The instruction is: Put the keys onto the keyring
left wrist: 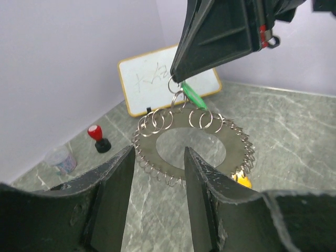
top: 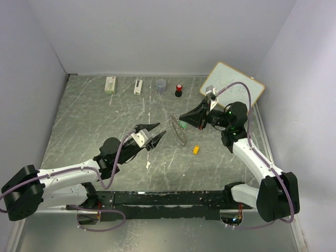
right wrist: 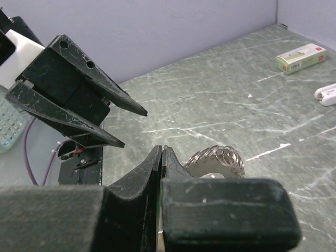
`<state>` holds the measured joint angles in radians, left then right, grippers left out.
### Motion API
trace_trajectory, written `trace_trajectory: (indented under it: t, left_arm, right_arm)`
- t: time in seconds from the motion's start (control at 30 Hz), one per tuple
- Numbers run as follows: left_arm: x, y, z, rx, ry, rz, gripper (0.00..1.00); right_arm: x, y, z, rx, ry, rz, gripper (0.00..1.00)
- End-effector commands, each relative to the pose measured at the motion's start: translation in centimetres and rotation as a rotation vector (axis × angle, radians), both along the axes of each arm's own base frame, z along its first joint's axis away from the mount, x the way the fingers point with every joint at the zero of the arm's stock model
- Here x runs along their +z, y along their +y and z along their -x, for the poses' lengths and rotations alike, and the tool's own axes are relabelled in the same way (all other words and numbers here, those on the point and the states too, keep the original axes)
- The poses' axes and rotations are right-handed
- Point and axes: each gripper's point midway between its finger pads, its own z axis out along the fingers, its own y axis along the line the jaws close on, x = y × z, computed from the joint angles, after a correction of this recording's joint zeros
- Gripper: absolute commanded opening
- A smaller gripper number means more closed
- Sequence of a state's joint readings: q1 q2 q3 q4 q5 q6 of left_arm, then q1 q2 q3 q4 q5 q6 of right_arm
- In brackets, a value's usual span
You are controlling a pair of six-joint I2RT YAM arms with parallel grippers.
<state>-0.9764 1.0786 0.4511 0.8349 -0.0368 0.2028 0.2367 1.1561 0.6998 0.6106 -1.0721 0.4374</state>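
The keyring (top: pixel 179 130) is a flat metal ring with small wire loops around its rim. It hangs in the air from my right gripper above mid-table and shows in the middle of the left wrist view (left wrist: pixel 231 144). My right gripper (top: pixel 182 118) is shut on the green key (top: pixel 183 125) at the ring's top edge. The ring hangs below the key (left wrist: pixel 192 96) by small loops. The yellow key (top: pixel 196 149) lies on the table and also shows in the left wrist view (left wrist: pixel 242 180). My left gripper (top: pixel 153 135) is open and empty, just left of the ring. The ring's loops (right wrist: pixel 218 156) show past my shut right gripper (right wrist: pixel 161 151).
Along the back wall lie a green-and-white box (top: pixel 109 84), a white piece (top: pixel 138 86), a small grey cup (top: pixel 160 84) and a red-topped black knob (top: pixel 179 90). A whiteboard (top: pixel 233 86) leans at the back right. Walls close in on three sides.
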Motion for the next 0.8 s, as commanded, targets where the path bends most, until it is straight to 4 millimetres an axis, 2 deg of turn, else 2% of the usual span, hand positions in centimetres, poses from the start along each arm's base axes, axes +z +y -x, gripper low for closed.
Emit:
trace_trajectory:
  t: [0.0, 0.77]
  left_arm:
    - [4.6, 0.3, 1.6, -0.072, -0.135, 0.14, 0.53]
    - [4.3, -2.7, 2.5, -0.222, -0.148, 0.157, 0.49]
  right_arm:
    - [2.3, 0.1, 1.0, 0.078, -0.077, -0.037, 0.0]
    - [2.4, 0.2, 2.7, 0.154, -0.067, -0.088, 0.0]
